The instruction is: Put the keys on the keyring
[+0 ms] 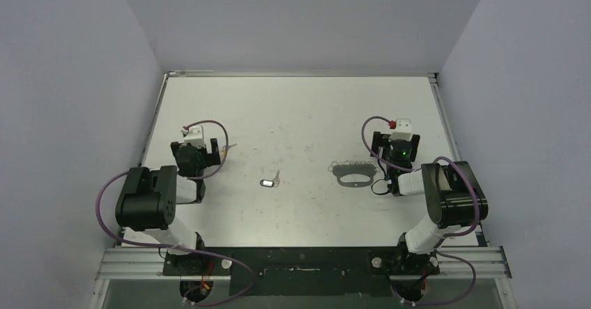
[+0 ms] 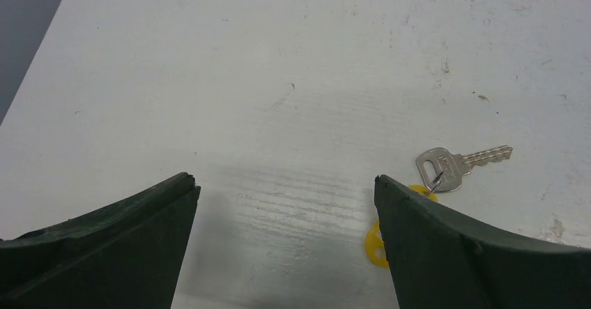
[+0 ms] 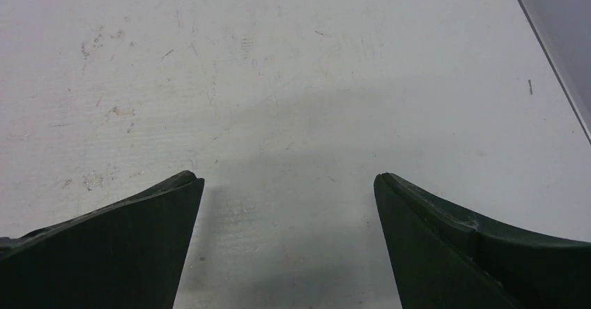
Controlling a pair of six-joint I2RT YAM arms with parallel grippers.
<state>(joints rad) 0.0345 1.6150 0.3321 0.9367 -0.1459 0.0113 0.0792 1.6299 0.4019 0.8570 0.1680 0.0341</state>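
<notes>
Left gripper (image 2: 286, 183) and right gripper (image 3: 287, 180) both gape wide and empty, the left's dark finger (image 2: 446, 253) half hiding the yellow tag (image 2: 375, 243) hooked to a flat silver key (image 2: 456, 166).

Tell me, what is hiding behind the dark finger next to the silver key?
A yellow tag peeks out behind the finger, hooked to the key by a thin ring. Most of the tag is covered, so its full shape can't be seen.

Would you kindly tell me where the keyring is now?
Top view: the keyring lies on the table, right of centre, beside the right arm; the black-headed key lies further left.
</notes>
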